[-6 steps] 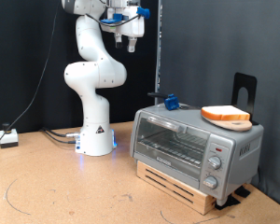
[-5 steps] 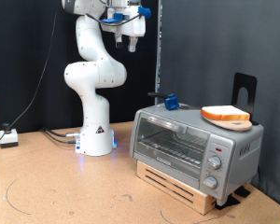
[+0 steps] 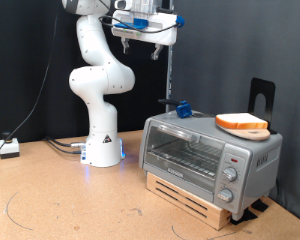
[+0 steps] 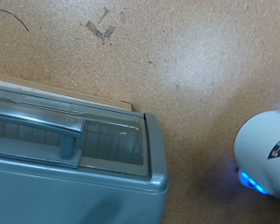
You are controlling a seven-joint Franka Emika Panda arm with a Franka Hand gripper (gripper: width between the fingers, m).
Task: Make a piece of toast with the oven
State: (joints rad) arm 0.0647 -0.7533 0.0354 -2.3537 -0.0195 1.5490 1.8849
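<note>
While hanging high at the exterior view's top, well above everything, the pincer (image 3: 153,40) grips nothing that shows. Its fingers stand wide apart in the exterior view, absent from the wrist view.

From the pincer, at about four o'clock in the exterior view, well apart and much lower: the flat slice of toast with pale top and orange-brown crust (image 3: 241,121). Lies flat on a round tan wooden plate (image 3: 252,132) atop the boxy silver-grey toaster oven (image 3: 195,150), not yet inside. Long axis roughly nine to three. Just beside it at nine o'clock, a small blue object (image 3: 182,108).

Oven glass door shut, facing about seven o'clock; long axis ten to four. In the wrist view, the oven's flat top, the door's glass and handle (image 4: 65,140), the wooden block under the oven, brown table (image 4: 177,56) and the white robot base (image 4: 266,154).
</note>
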